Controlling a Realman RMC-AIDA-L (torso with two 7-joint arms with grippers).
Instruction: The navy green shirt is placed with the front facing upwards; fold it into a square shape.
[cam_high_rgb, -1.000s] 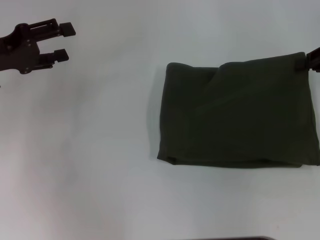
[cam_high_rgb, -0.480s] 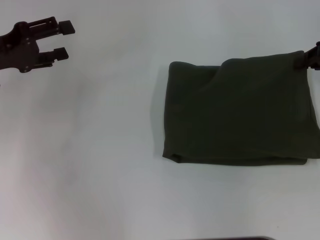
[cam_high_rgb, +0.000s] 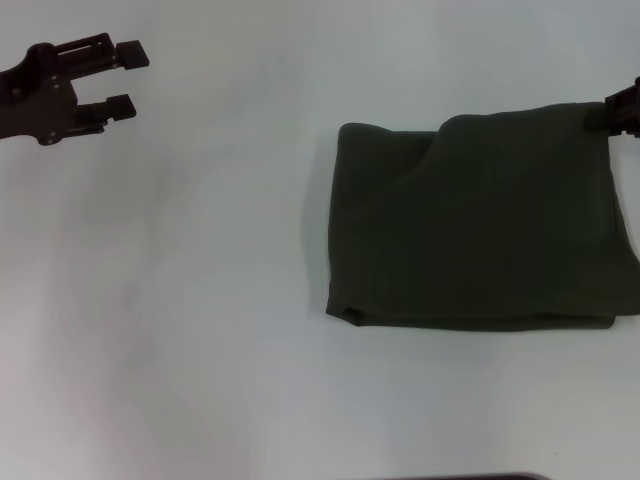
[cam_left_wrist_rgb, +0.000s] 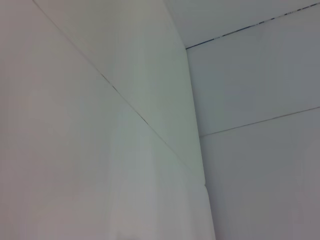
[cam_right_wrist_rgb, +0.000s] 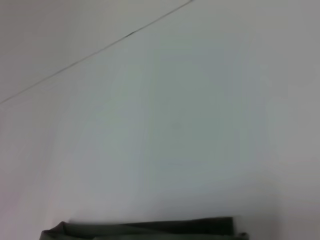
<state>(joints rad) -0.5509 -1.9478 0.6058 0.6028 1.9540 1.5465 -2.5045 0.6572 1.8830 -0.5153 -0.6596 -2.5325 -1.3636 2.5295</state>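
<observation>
I'm seeing the navy green shirt (cam_high_rgb: 480, 225) lying folded on the white desk (cam_high_rgb: 200, 320), long axis left-right. Right gripper (cam_high_rgb: 612, 113) is opening to let go of its far right corner; left gripper (cam_high_rgb: 126, 78) is hovering well apart, fingers spread.

Free room on the table (cam_high_rgb: 200, 300): the whole left half and the near strip lie bare. The folded navy green shirt (cam_high_rgb: 480, 230) fills the right side, the only obstacle. Left hand (cam_high_rgb: 128, 80) hangs far left, fingers apart; right hand (cam_high_rgb: 605, 118) sits at the shirt's far right corner.
</observation>
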